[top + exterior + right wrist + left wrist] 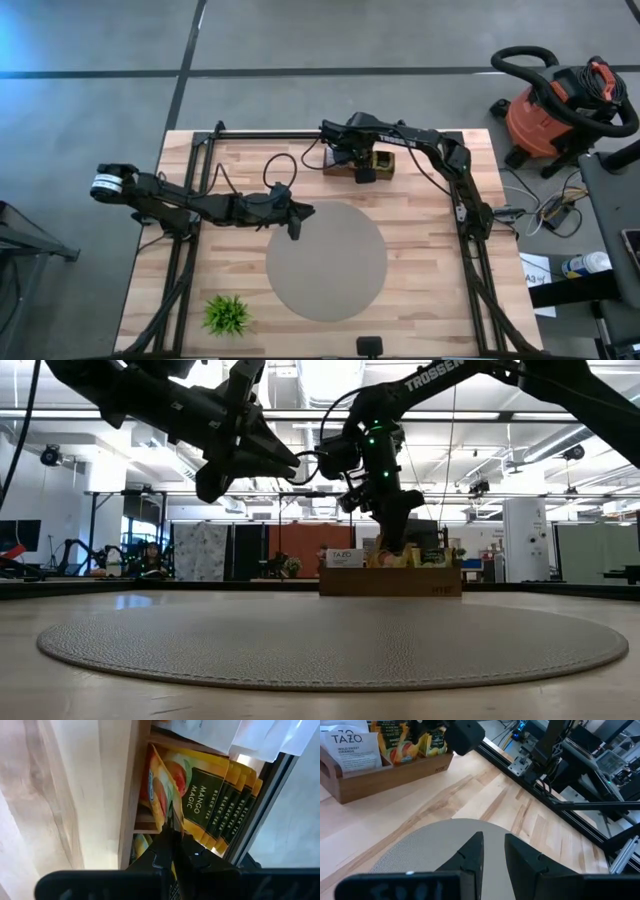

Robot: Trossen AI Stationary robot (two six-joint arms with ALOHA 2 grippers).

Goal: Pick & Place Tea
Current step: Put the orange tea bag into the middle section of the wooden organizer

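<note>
Inside wooden box (378, 165) at far side of tabletop (420, 250): right claw (172, 837) pressed together, pinching edge of front tea bag (167, 790), yellow-orange with dark "Mango Magic" panel. More tea bags (235, 800) stacked upright behind it in same compartment. White Tazo card (354, 751) at box's other end. Left claw (492, 851) slightly spread, holding nothing, above edge of round grey mat (326, 262), well apart from box. Small green plant (228, 314) at near-left corner.
</note>
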